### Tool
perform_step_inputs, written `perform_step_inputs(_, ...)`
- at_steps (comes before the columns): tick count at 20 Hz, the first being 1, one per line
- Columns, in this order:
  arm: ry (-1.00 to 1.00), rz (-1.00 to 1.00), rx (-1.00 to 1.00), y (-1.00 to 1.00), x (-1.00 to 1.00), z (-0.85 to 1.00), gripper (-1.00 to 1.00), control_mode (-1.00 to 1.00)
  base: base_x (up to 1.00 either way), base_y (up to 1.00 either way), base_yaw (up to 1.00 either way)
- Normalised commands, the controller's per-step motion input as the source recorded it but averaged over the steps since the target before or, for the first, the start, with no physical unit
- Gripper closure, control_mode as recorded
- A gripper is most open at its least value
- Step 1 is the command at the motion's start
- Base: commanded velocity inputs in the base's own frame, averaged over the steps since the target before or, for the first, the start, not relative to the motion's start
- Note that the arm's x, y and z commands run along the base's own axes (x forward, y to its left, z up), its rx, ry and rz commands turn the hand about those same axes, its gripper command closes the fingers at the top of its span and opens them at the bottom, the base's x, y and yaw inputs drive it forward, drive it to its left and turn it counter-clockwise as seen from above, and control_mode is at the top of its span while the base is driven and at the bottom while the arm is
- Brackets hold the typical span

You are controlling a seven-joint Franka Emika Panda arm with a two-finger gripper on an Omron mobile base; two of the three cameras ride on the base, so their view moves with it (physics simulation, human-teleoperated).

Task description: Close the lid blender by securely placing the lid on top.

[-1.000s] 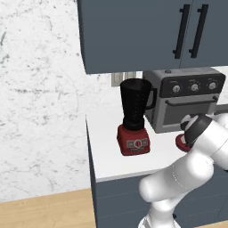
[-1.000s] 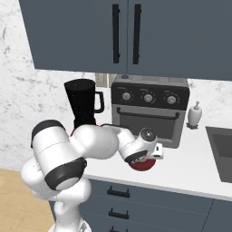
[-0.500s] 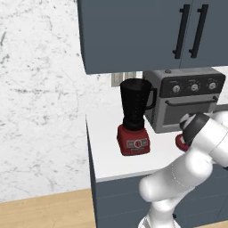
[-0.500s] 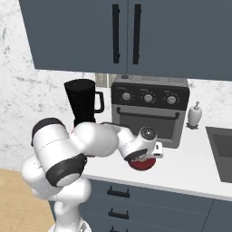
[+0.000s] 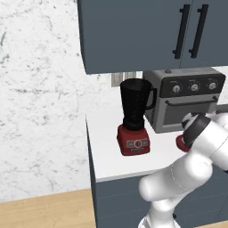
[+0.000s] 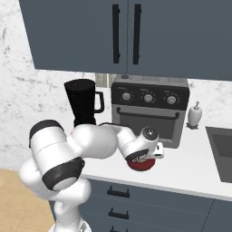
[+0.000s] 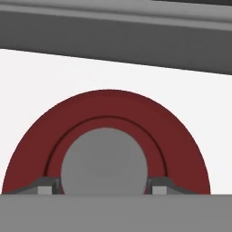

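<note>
The red lid (image 6: 141,164) with its pale grey knob (image 7: 104,158) sits low over the white counter (image 6: 190,167), in front of the toaster oven. My gripper (image 7: 102,186) is right above it, and both fingertips (image 7: 45,186) press against the sides of the knob. I cannot tell whether the lid rests on the counter or hangs just above it. From the left base view a sliver of the lid (image 5: 180,143) shows behind my forearm. The blender (image 5: 135,116) (image 6: 84,102), a dark jar on a red base, stands uncovered to the lid's left, well apart from it.
A grey toaster oven (image 6: 149,113) (image 5: 187,102) stands right behind the lid. Dark wall cabinets (image 6: 127,36) hang low above the blender. A small white bottle (image 6: 195,115) and a sink (image 6: 222,152) are at the right. The counter's front edge (image 5: 120,173) is close.
The hand has edged very slightly to the right in the right base view. The blender has not moved.
</note>
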Motion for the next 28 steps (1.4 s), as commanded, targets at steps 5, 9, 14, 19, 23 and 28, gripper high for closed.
perform_step_inputs(5,-0.02,0.04,0.01,0.08,-0.36,0.71,1.0,-1.0,0.0,0.0,0.0)
perform_step_inputs(9,-0.06,0.04,0.0,0.09,-0.42,0.94,1.0,-1.0,0.0,0.0,0.0)
perform_step_inputs(14,-0.11,0.03,0.0,0.15,-0.42,0.95,1.0,-1.0,0.0,0.0,0.0)
perform_step_inputs(19,-0.15,0.02,0.0,0.22,-0.38,0.88,1.0,-1.0,0.0,0.0,0.0)
perform_step_inputs(23,-0.15,0.02,0.0,0.26,-0.25,0.96,1.0,-1.0,0.0,0.0,0.0)
perform_step_inputs(28,-0.12,0.02,0.0,0.29,-0.15,1.0,1.0,-1.0,0.0,0.0,0.0)
